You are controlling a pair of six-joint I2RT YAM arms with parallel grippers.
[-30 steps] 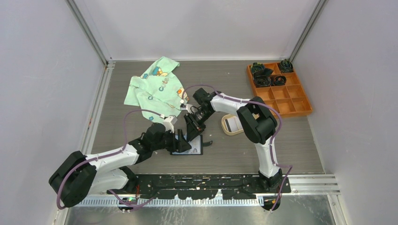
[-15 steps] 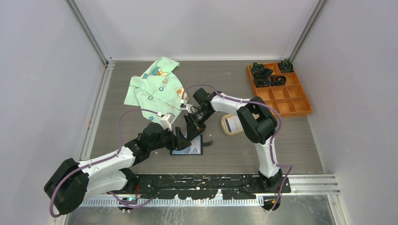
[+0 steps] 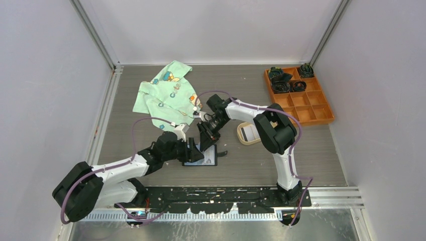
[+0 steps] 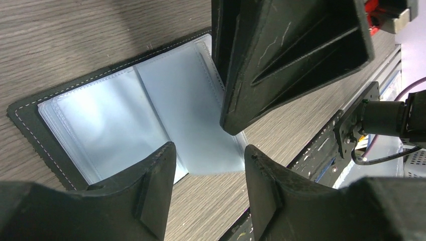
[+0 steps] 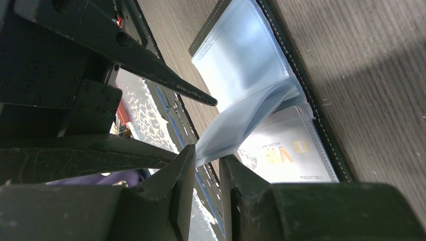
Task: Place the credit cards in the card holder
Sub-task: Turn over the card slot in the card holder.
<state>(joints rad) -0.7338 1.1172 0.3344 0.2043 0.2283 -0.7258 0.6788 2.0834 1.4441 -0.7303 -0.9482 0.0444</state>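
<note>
The black stitched leather card holder [image 3: 207, 160] lies opened flat on the grey wood-grain table [image 3: 281, 165], right in front of the two arms, near the middle. Its long axis runs across the table from side to side, the fold points away from the arm bases, and the little snap tab [image 3: 222, 153] sticks out to the right.

The right gripper [image 5: 207, 153] comes down from the far side and is clenched on a clear plastic sleeve [image 5: 241, 100], lifting that leaf up off the stack. Under it, a pale card printed "VIP" [image 5: 286, 155] sits in a pocket.

The left gripper [image 4: 210, 148] hovers low over the near edge, fingers spread, nothing between them.

Just to the right, a beige oval tray [image 3: 241, 138] holds a white card with a dark stripe [image 3: 247, 132]. Farther back lie a mint-green printed cloth [image 3: 163, 93] and an orange compartment box [image 3: 301, 100].
</note>
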